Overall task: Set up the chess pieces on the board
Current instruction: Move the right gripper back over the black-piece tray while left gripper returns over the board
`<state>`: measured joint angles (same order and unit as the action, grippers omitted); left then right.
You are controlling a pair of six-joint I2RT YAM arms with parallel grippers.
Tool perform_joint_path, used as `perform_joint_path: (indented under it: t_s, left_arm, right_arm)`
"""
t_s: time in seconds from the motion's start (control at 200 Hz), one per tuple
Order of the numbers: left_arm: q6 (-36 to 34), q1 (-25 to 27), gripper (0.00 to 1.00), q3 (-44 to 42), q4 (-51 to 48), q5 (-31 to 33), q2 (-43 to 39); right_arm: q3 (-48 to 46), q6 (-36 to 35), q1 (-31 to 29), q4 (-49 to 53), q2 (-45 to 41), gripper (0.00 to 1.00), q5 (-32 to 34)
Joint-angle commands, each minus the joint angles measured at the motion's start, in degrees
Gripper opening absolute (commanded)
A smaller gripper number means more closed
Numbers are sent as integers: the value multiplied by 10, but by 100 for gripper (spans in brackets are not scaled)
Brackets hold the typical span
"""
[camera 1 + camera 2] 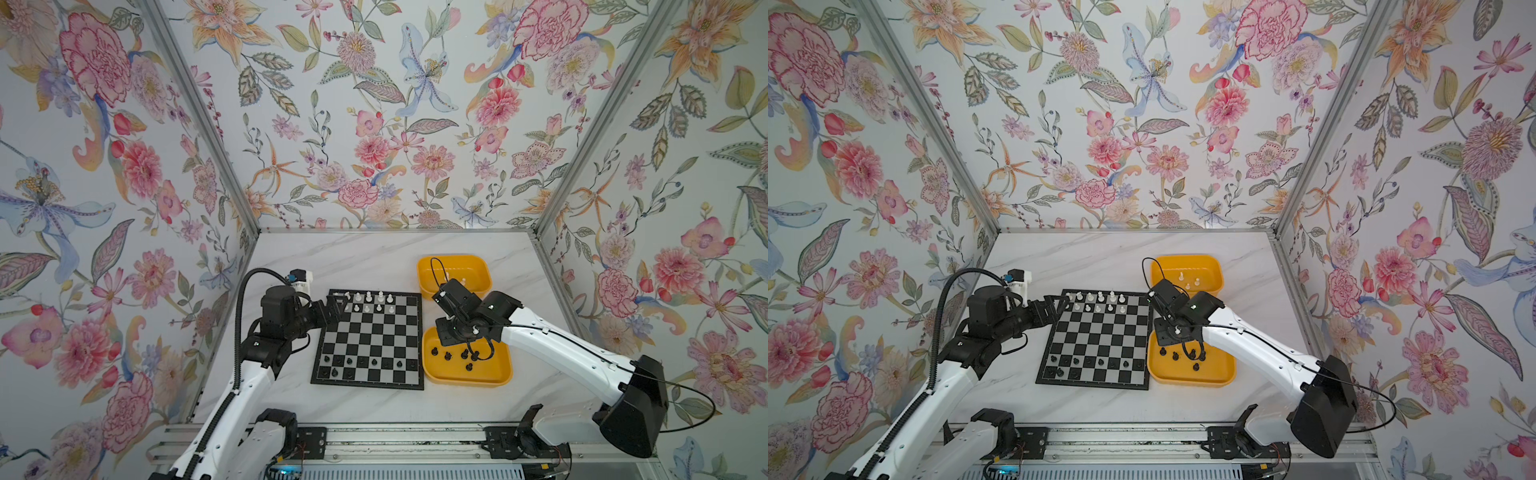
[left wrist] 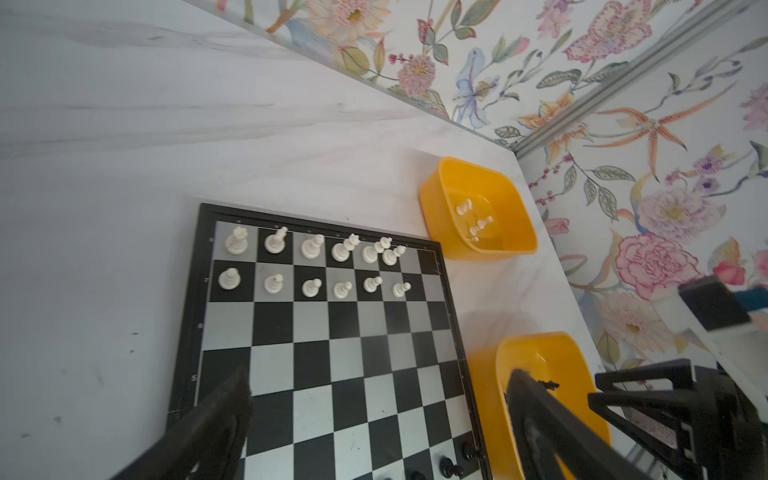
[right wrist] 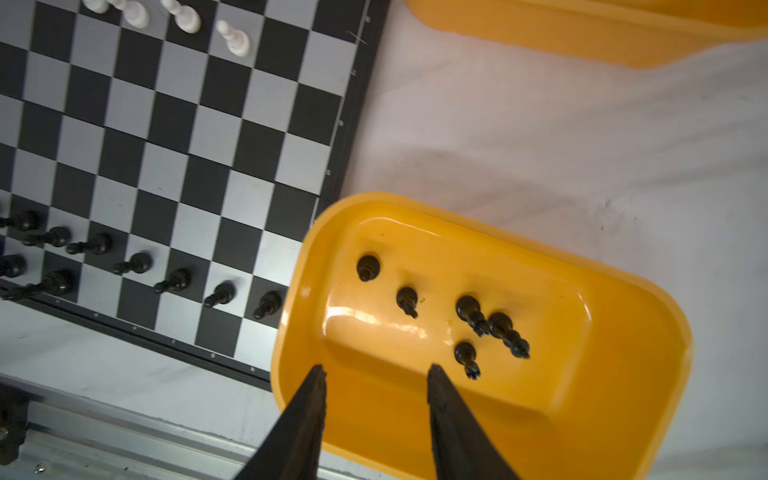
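Observation:
The board (image 1: 370, 332) lies in the middle of the table. White chess pieces (image 1: 374, 303) fill most of its two far rows, and black chess pieces (image 1: 361, 365) stand along its two near rows. My left gripper (image 2: 378, 374) hangs wide open and empty at the board's far left corner (image 1: 337, 305). Over the near yellow tub (image 3: 623, 374) my right gripper (image 3: 376, 368) is open with nothing between its fingers. Several loose black pieces (image 3: 469, 311) lie in that tub, just past the fingertips.
A second yellow tub (image 1: 478, 266) at the back right holds a few white pieces (image 2: 478, 216). Both tubs sit close to the board's right edge. Flowered walls close in the table on three sides, and a metal rail (image 1: 415, 436) runs along the front.

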<state>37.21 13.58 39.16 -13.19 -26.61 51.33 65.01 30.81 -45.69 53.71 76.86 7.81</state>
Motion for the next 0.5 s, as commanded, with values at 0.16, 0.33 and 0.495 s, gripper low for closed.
perform_joint_path:
  t_s: [0.16, 0.33, 0.495]
  left_arm:
    - [-68, 175, 97, 86, 25, 25, 48]
    - [-91, 248, 97, 110, 35, 31, 80]
    - [-107, 263, 97, 108, 33, 23, 94]
  right_arm:
    - [-74, -35, 82, -18, -31, 40, -49]
    - [-92, -59, 142, -26, -30, 36, -66]
    - [-99, -71, 160, -34, -23, 33, -86]
